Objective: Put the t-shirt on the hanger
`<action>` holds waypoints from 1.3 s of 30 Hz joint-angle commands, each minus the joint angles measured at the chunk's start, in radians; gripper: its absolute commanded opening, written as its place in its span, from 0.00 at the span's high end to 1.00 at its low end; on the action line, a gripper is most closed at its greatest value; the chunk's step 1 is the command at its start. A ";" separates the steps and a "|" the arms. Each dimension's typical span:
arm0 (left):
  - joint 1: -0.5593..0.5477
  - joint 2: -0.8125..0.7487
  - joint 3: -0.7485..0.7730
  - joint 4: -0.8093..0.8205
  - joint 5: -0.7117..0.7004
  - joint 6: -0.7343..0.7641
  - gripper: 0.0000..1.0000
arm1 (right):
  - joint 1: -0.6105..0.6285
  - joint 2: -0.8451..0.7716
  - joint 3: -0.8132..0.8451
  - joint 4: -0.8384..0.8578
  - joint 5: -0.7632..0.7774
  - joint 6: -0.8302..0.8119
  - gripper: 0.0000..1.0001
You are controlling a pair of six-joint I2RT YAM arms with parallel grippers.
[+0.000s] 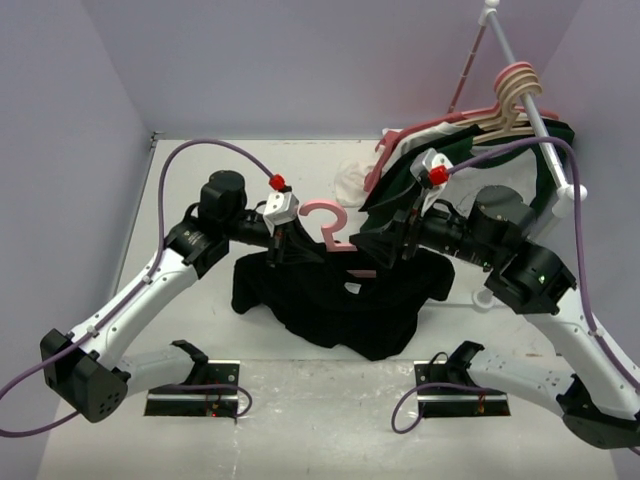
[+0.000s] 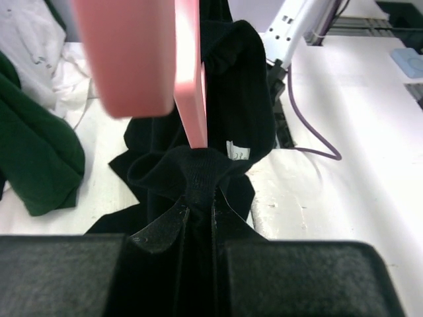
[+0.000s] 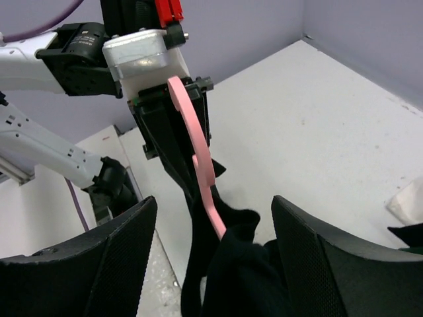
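The black t-shirt (image 1: 335,300) lies bunched at the table's middle, raised at its top edge. The pink hanger (image 1: 330,222) stands with its hook above the shirt and its lower part inside the cloth. My left gripper (image 1: 276,248) is shut on a fold of the t-shirt (image 2: 218,119) just below the hanger (image 2: 189,79), as the left wrist view (image 2: 198,208) shows. My right gripper (image 1: 402,245) is wide open at the shirt's right side. In the right wrist view (image 3: 213,201) the t-shirt (image 3: 254,277) and the hanger (image 3: 198,155) lie between its fingers (image 3: 310,244).
A rack (image 1: 530,110) with cream hangers (image 1: 515,85) stands at the back right, with a dark green shirt (image 1: 440,150) and a white cloth (image 1: 350,180) by it. The green shirt (image 2: 33,155) also shows in the left wrist view. Purple walls enclose the table.
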 commanded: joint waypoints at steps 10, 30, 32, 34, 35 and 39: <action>-0.004 -0.013 0.077 0.069 -0.081 -0.066 1.00 | 0.002 0.020 0.041 -0.139 0.188 0.054 0.52; -0.003 0.031 0.094 0.173 -0.127 -0.182 1.00 | 0.045 0.037 -0.045 -0.158 0.286 0.105 0.86; -0.003 0.036 0.091 0.183 -0.143 -0.194 1.00 | 0.057 0.031 -0.050 -0.130 0.270 0.121 0.88; -0.004 0.040 0.084 0.194 -0.150 -0.210 1.00 | 0.067 0.024 -0.048 -0.114 0.258 0.142 0.87; -0.004 0.042 0.081 0.199 -0.155 -0.214 1.00 | 0.076 0.024 -0.046 -0.101 0.254 0.151 0.86; -0.003 0.045 0.075 0.212 -0.157 -0.223 1.00 | 0.109 0.070 -0.055 -0.040 0.201 0.174 0.85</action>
